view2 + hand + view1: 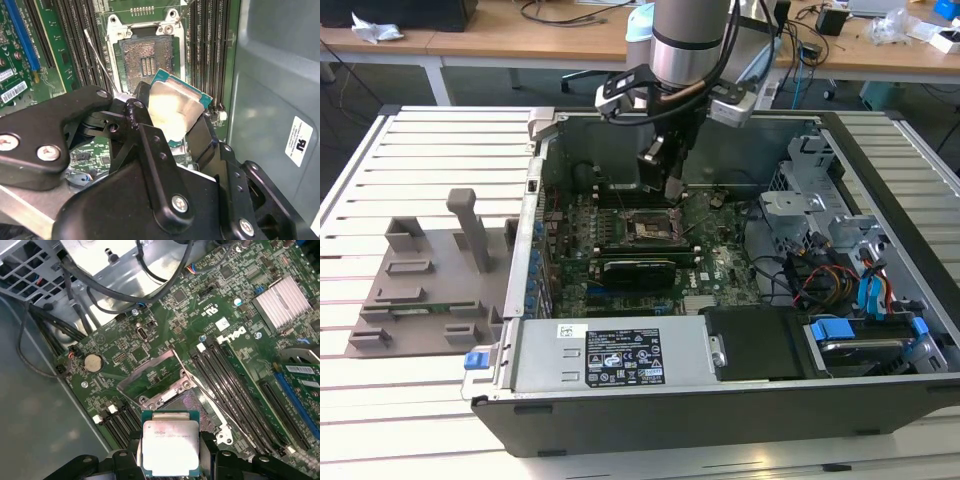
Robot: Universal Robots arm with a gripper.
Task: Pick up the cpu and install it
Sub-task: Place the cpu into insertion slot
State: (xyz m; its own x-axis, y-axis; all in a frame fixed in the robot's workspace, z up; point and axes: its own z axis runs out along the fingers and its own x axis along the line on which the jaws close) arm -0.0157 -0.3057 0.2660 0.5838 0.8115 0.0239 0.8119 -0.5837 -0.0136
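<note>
Pincer [175,120]: pinching the cpu [177,112] by two opposite edges, one black finger [142,102] on each side. I see the same hold in the first wrist view, where the chip [170,440] sits between the two fingers with its metal top facing the camera.

Position: the chip hangs in the air inside the open computer case [720,400], above the motherboard [720,265] and just beside the socket [145,62]. It is not seated. The socket is uncovered, its load plate [150,377] is swung up, and its contact field is exposed.

Findings, by my judgement:

1. The chip looks tilted in the second wrist view, not flat to the board. A corner-first landing could bend the socket contacts.
2. The hold is on thin edges only. A small slip or twist would put the chip off square, and it could then jam against the socket frame instead of dropping in.
3. I cannot tell from these views whether its orientation matches the socket. A wrong rotation would damage the contacts under any pressure.
4. The memory slots [205,50] flank the socket closely, and a thin retention lever [100,55] stands near one finger. Either could catch the fingers.
5. The raised load plate stands close by and could foul the chip's edge.
</note>
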